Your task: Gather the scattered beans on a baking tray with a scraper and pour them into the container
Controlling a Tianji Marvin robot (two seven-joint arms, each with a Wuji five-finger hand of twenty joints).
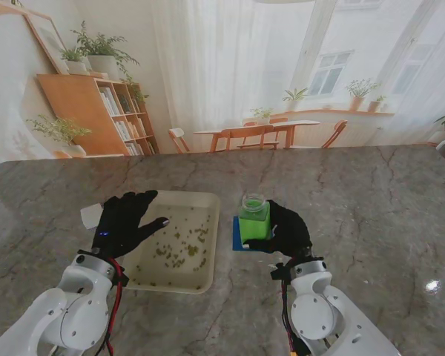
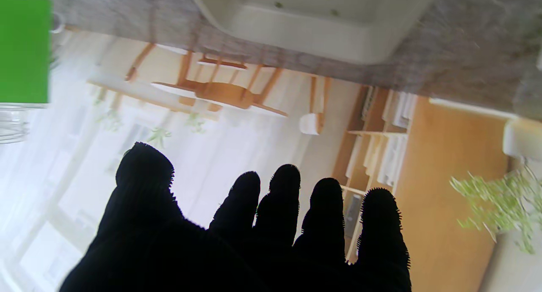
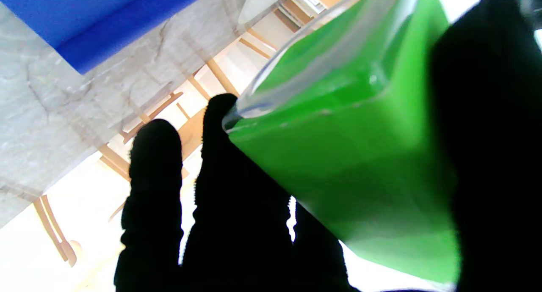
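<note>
Beans (image 1: 179,248) lie scattered in the baking tray (image 1: 205,199), to the right of my left hand (image 1: 126,222), fingers spread, empty. My right hand (image 1: 288,230) grips the green container (image 1: 254,218) just right of the tray.

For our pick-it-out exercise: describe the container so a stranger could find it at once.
On the marble table, look right of the white baking tray. The right hand holds a clear jar with a green label, over a blue pad; it is the only green object.
</note>
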